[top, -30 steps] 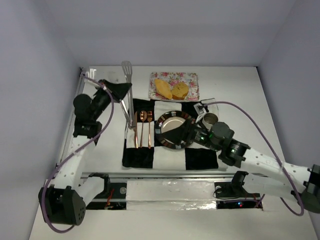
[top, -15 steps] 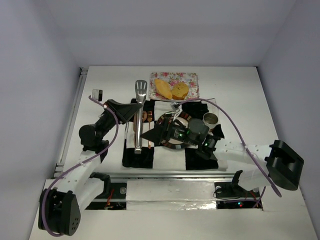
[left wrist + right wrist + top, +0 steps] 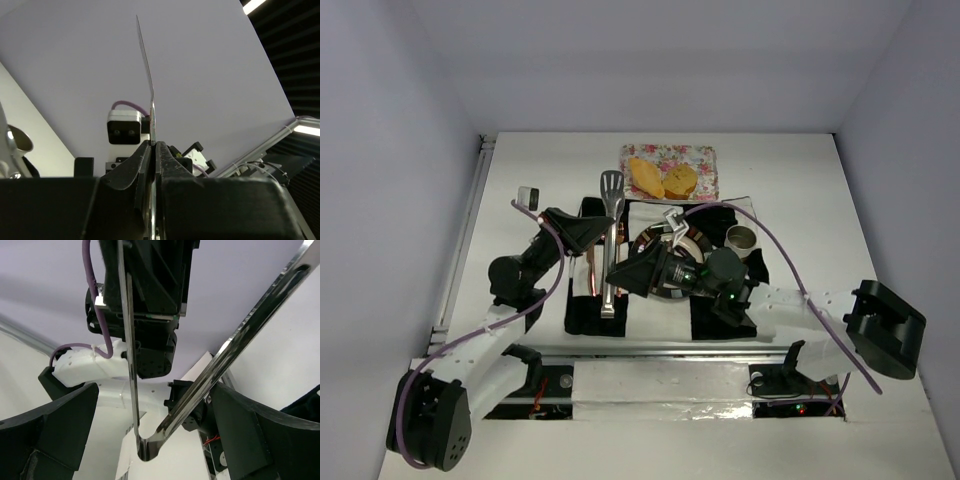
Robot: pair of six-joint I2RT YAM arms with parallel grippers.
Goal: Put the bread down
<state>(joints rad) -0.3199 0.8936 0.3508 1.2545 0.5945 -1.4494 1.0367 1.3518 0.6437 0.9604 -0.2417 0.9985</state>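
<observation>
Here, the bread lies on the floral tray; left tool clamps the tongs, right tool gapes open.

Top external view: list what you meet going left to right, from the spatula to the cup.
spatula → pale wedge of bread → browner bread chunk → cup

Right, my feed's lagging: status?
Left tool shut on tongs. Right tool open, flanking their joined end. Bread untouched on floral tray. Right arm over plate.
</observation>
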